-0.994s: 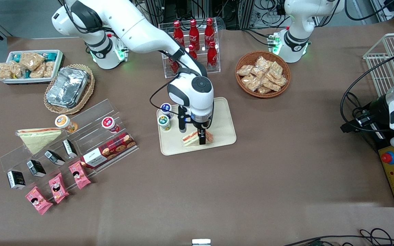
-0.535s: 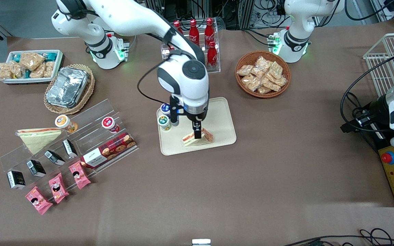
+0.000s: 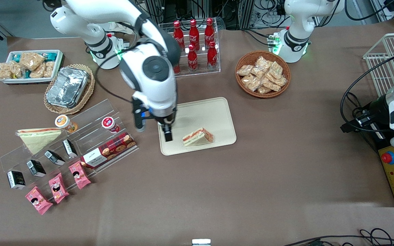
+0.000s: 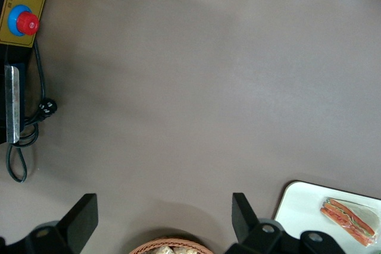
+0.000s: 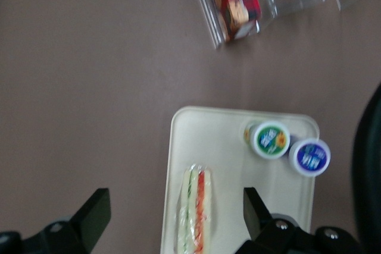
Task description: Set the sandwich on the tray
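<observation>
The clear-wrapped sandwich [image 3: 197,136] lies on the cream-beige tray [image 3: 214,112], in the part nearer the front camera, with its orange-red and green filling showing. The right wrist view looks down on the sandwich [image 5: 196,209] and the tray [image 5: 220,132] from above. My right gripper [image 3: 153,130] hangs open and holds nothing, raised above the tray's edge toward the working arm's end, apart from the sandwich. In the right wrist view its dark fingers [image 5: 89,212] stand wide apart. The left wrist view catches the sandwich [image 4: 348,221] on a corner of the tray [image 4: 297,203].
A green-lidded cup [image 5: 271,140] and a blue-lidded cup [image 5: 309,157] stand on the tray. A cookie box [image 3: 109,149], small cups and a pale sandwich [image 3: 38,138] sit on the acrylic stand. A cola bottle rack [image 3: 193,41] and a snack basket [image 3: 262,73] stand farther back.
My gripper has risen off the sandwich and swung toward the working arm's end of the table. The sandwich stays where it lay on the tray.
</observation>
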Robot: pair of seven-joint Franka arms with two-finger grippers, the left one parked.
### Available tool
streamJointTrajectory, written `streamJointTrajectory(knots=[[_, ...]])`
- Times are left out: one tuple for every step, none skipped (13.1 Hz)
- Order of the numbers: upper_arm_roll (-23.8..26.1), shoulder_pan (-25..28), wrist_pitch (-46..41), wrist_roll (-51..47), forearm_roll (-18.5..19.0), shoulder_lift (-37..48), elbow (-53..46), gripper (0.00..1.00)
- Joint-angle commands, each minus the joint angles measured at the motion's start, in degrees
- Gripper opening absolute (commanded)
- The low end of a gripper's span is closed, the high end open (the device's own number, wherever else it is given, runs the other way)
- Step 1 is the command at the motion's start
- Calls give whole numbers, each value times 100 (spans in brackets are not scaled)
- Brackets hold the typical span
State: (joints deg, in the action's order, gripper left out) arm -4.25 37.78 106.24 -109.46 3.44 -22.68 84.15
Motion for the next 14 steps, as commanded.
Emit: streamJointTrajectory(knots=[[64,-708,-515,1956,-597,482,110,99],[55,-928,-787,2599,-668,596,110,99],[55,-1174,-998,3162,-730,728,110,99],[55,-1481,-1183,3699,-843,825,110,99],[55,-1771,-1402,4313,-966,922,110,99],[47,-2035,-1605,4963,-994,958,110,99],[47,-2368,-1763,5631,-994,1028,110,99],[47,-2607,-1852,6203,-959,1063,110,99],[47,-2818,-1896,6836,-924,1168,110,99],[47,-3064,-1984,7416,-915,1204,110,99],[47,-3266,-2054,7744,-915,1230,110,99],[47,-3434,-2081,7973,-897,1283,101,99],[38,-3566,-2099,8315,-897,1327,101,99],[38,-3741,-2099,8910,-819,1362,101,99]])
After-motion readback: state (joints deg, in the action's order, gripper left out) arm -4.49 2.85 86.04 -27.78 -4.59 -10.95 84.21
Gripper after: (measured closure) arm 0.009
